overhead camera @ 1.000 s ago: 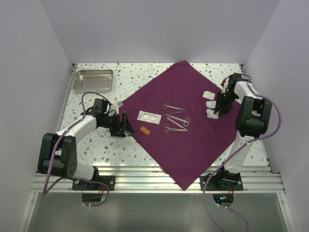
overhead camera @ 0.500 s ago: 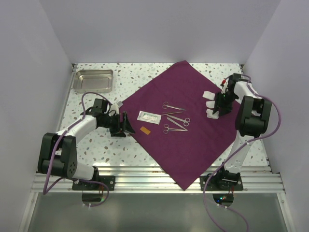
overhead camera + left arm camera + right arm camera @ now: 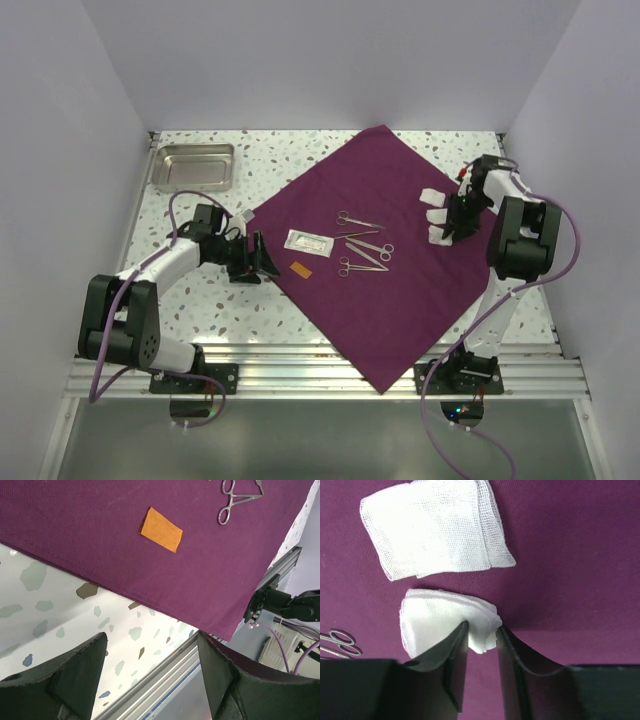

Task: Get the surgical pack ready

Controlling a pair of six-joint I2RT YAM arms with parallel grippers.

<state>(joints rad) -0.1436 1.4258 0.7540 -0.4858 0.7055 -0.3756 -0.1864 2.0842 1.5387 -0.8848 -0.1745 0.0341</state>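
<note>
The surgical pack cloth (image 3: 390, 290) lies spread open as a purple-maroon diamond on the table. On it lie metal scissors and forceps (image 3: 362, 248), a white packet (image 3: 308, 242), an orange card (image 3: 300, 270) and white gauze pads (image 3: 436, 214). My right gripper (image 3: 453, 222) is closing on the edge of one folded gauze pad (image 3: 440, 622) between the fingers (image 3: 455, 650). A second gauze pad (image 3: 435, 530) lies flat just beyond. My left gripper (image 3: 262, 258) is open and empty over the table at the cloth's left edge (image 3: 100, 540), near the orange card (image 3: 160, 529).
A metal tray (image 3: 192, 166) stands at the back left corner. The speckled table (image 3: 200, 310) ends in an aluminium rail (image 3: 300, 375) at the front. White walls close in the left, back and right. Forceps handles (image 3: 235, 500) show in the left wrist view.
My right gripper has closed slightly at the gauze pads. The left arm has not moved.
</note>
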